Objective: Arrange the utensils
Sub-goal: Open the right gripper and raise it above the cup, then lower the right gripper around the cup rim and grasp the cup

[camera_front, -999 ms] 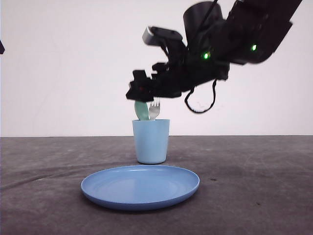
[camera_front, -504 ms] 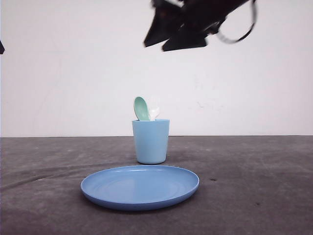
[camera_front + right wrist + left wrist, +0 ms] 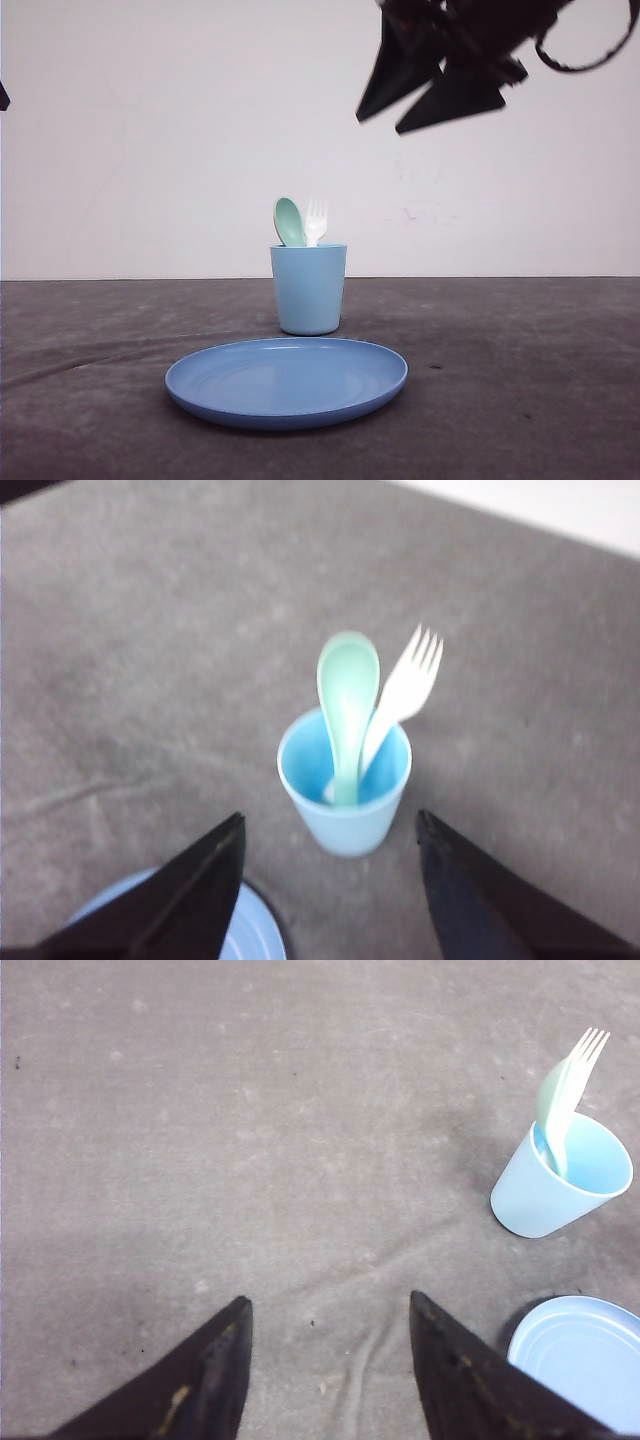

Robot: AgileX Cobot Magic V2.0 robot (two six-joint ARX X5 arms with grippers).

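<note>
A mint-green spoon [image 3: 289,222] and a white fork [image 3: 316,222] stand upright together in the light blue cup [image 3: 308,290] at the table's middle. In the right wrist view the spoon [image 3: 347,705] and fork [image 3: 404,692] lean in the cup [image 3: 345,795] far below my right gripper [image 3: 329,820], which is open and empty. From the front, that right gripper [image 3: 380,117] hangs high, up and to the right of the cup. My left gripper [image 3: 329,1300] is open over bare cloth, with the cup [image 3: 562,1180], the fork [image 3: 574,1073] and the spoon [image 3: 549,1110] off to its side.
A round blue plate [image 3: 287,379] lies in front of the cup, nearer the table's front edge. Its rim shows beside the fingers as plate [image 3: 245,927] and as plate [image 3: 580,1355]. Grey wrinkled cloth [image 3: 520,380] covers the table.
The right gripper, close over the cup a second ago, has risen and moved right. The fork and spoon stay in the cup.
</note>
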